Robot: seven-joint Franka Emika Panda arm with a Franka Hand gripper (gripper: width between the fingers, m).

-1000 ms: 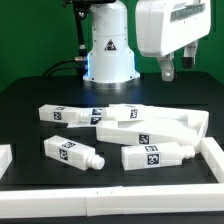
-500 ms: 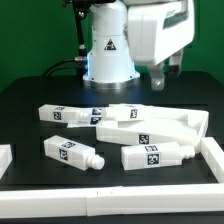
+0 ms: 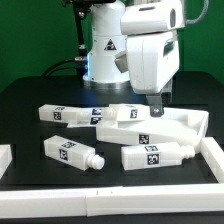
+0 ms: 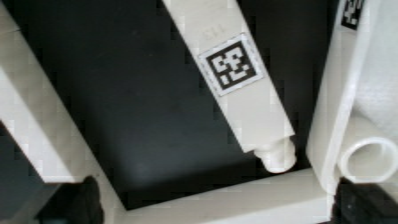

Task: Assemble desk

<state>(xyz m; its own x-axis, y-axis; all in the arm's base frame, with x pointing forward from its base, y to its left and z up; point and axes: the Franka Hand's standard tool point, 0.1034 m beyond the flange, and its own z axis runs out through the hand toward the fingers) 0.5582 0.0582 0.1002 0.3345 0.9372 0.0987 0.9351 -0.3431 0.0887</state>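
The desk's white panel (image 3: 172, 126) lies right of centre in the exterior view, with tags on its near rim. Four tagged white legs lie around it: one at the back left (image 3: 62, 115), one at the back centre, one at the front left (image 3: 70, 152), and one in front of the panel (image 3: 152, 156). My gripper (image 3: 156, 106) hangs well above the leg in front of the panel, open and empty. In the wrist view a tagged leg (image 4: 231, 70) runs across the black table, its peg end beside the panel rim's round socket (image 4: 366, 160). Both dark fingertips (image 4: 71, 202) show apart, with nothing between them.
A white raised border runs along the table's front (image 3: 110, 200) and the exterior view's right side (image 3: 212, 155). The robot's base (image 3: 108, 50) stands behind the parts. A white strip (image 4: 36, 100) crosses one side of the wrist view.
The arm has swung toward the exterior view's left and come down, from high at the back right to well above the leg in front of the panel. The parts have not moved.
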